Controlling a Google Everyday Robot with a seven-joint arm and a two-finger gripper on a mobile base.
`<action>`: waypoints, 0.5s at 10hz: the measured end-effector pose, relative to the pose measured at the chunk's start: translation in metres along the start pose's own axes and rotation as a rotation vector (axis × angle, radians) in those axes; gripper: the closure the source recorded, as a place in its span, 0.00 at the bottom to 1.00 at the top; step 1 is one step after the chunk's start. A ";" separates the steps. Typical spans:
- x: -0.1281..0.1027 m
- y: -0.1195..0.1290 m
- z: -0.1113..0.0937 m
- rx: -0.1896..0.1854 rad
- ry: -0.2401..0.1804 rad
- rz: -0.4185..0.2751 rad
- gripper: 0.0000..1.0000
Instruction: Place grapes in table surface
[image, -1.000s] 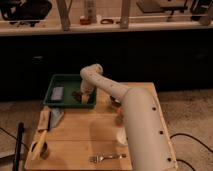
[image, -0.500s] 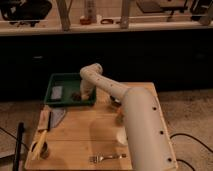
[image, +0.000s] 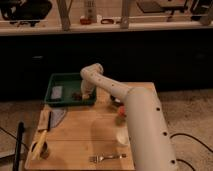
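The grapes (image: 76, 95) show as a small dark red-brown lump in the right part of the green tray (image: 64, 79), at the tray's front wall. My gripper (image: 83, 94) hangs from the bent white arm (image: 135, 115) and is down inside the tray, right beside the grapes and touching or nearly touching them. The arm hides its tips. The table surface (image: 80, 132) is a light tan plank top in front of the tray.
A grey flat item (image: 57, 91) lies in the tray's left part. On the table are a grey knife-like piece (image: 54, 118), a yellow item (image: 38, 145), a fork (image: 107, 158), a white cup (image: 122, 135) and reddish fruit (image: 120, 116). A black pole (image: 20, 147) stands at the left.
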 end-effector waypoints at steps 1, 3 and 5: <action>-0.009 -0.001 -0.019 0.025 -0.017 -0.020 1.00; -0.024 -0.003 -0.054 0.064 -0.046 -0.050 1.00; -0.033 -0.005 -0.083 0.111 -0.081 -0.081 1.00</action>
